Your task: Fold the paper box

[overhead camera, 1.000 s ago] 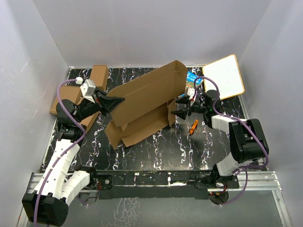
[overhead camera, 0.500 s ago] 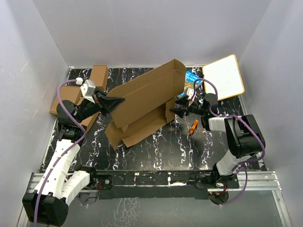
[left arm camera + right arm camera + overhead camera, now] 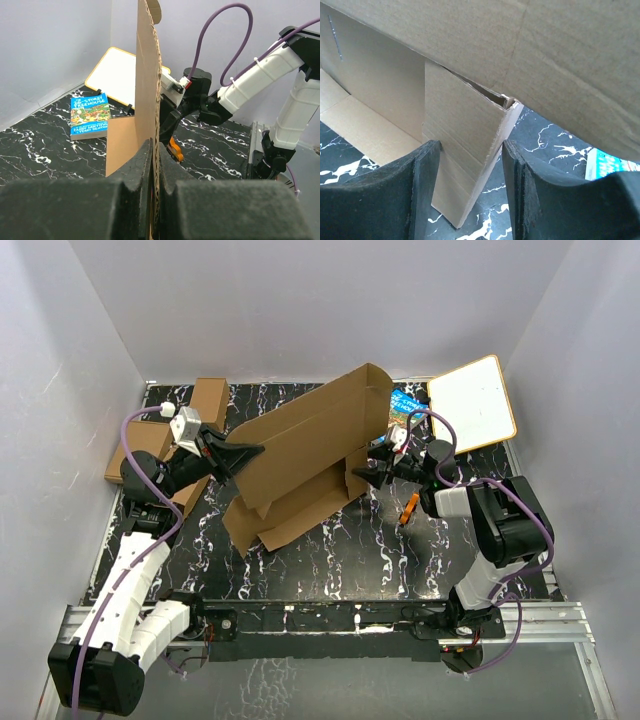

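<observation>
The paper box (image 3: 310, 445) is a brown die-cut cardboard sheet in the middle of the table, its big panel raised and tilted and its lower flaps on the surface. My left gripper (image 3: 255, 452) is shut on the raised panel's left edge; in the left wrist view the cardboard edge (image 3: 148, 75) runs up from between the closed fingers (image 3: 155, 150). My right gripper (image 3: 362, 468) is open at the box's right end. In the right wrist view an upright side flap (image 3: 462, 130) stands between its fingers (image 3: 471, 146), with a gap on the right side.
A blue book (image 3: 407, 405) and a white board (image 3: 472, 402) lie at the back right. A small orange object (image 3: 408, 508) lies beside the right arm. Smaller folded brown boxes (image 3: 205, 400) sit at the back left. Grey walls enclose three sides.
My right gripper has moved left to the box's right end, so its jaws now straddle the side flap. The left gripper and the raised panel have stayed put.
</observation>
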Robot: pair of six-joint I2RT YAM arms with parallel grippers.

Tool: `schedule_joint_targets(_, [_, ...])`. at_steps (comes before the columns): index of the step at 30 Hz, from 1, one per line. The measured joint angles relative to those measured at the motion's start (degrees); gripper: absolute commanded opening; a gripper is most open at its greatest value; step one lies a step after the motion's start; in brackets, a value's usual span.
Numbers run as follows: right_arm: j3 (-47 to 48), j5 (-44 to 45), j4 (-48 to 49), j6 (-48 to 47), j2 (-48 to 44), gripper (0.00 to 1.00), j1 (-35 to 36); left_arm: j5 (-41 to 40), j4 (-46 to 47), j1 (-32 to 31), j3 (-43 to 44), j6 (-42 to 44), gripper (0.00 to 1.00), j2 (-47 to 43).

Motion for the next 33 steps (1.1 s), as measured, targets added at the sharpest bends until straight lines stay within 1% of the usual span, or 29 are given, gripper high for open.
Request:
schedule_joint_targets(3, [-0.2, 1.6, 1.0, 0.2, 0.2, 0.38, 0.5, -0.1, 0.5, 0.0, 0.0, -0.4, 0.00, 0.2])
schedule_joint_targets(8, [-0.3, 3.8, 2.4, 0.9, 0.7, 0.10, 0.5, -0.1, 1.1, 0.0, -0.3, -1.1, 0.00, 0.3])
schedule_joint_targets(9, [-0.3, 4.5, 2.4, 1.0, 0.7, 0.08, 0.5, -0.2, 1.2, 0.0, -0.4, -1.3, 0.00, 0.3])
schedule_joint_targets(11, [-0.3, 5.8, 2.4, 1.4, 0.8, 0.08, 0.5, -0.3, 1.4, 0.0, -0.4, -1.8, 0.00, 0.3])
schedule_joint_targets(12, [-0.3, 6.4, 2.4, 1.4, 0.8, 0.09, 0.5, -0.4, 1.4, 0.0, -0.5, -2.0, 0.00, 0.3])
schedule_joint_targets(14, [-0.3, 7.4, 2.4, 1.5, 0.8, 0.23, 0.7, -0.6, 1.4, 0.0, -0.5, -2.2, 0.00, 0.3])
schedule_joint_targets(15, [-0.3, 7.7, 2.4, 1.5, 0.8, 0.27, 0.9, -0.7, 1.4, 0.0, -0.6, -2.4, 0.00, 0.3])
schedule_joint_targets(17, [-0.3, 7.6, 2.4, 1.6, 0.8, 0.31, 1.2, -1.2, 1.4, 0.0, -0.7, -2.5, 0.00, 0.4])
schedule_joint_targets(19, [-0.3, 7.7, 2.4, 1.5, 0.8, 0.32, 1.7, -1.3, 1.9, 0.0, -0.7, -2.8, 0.00, 0.5])
schedule_joint_targets(20, [-0.3, 8.0, 2.4, 1.4, 0.8, 0.31, 2.1, -1.4, 2.3, 0.0, -0.8, -2.9, 0.00, 0.6])
schedule_joint_targets(21, [-0.3, 8.4, 2.4, 1.2, 0.8, 0.28, 2.4, -1.4, 2.6, 0.0, -0.8, -3.1, 0.00, 0.6])
schedule_joint_targets(23, [-0.3, 9.8, 2.4, 0.5, 0.9, 0.11, 3.2, -1.6, 2.9, 0.0, -0.9, -3.5, 0.00, 0.6])
schedule_joint_targets(24, [-0.3, 10.9, 2.4, -0.1, 0.9, 0.08, 3.6, -1.9, 3.1, 0.0, -0.9, -3.7, 0.00, 0.6])
schedule_joint_targets(28, [0.0, 15.0, 1.2, -0.7, 0.7, 0.08, 4.2, -3.9, 3.1, 0.0, -1.2, -4.7, 0.00, 0.3])
schedule_joint_targets(30, [1.4, 15.8, -2.3, -1.2, 0.1, 0.08, 4.4, -5.9, 2.1, 0.0, -1.5, -4.9, 0.02, 0.1])
schedule_joint_targets(31, [2.5, 15.9, -5.3, -1.7, -0.4, 0.08, 4.5, -6.8, 1.6, 0.0, -1.4, -4.9, 0.07, 0.0])
schedule_joint_targets(33, [6.7, 16.0, -15.0, -3.3, -1.8, 0.08, 4.5, -9.5, -0.6, 0.0, -1.3, -4.5, 0.20, -0.6])
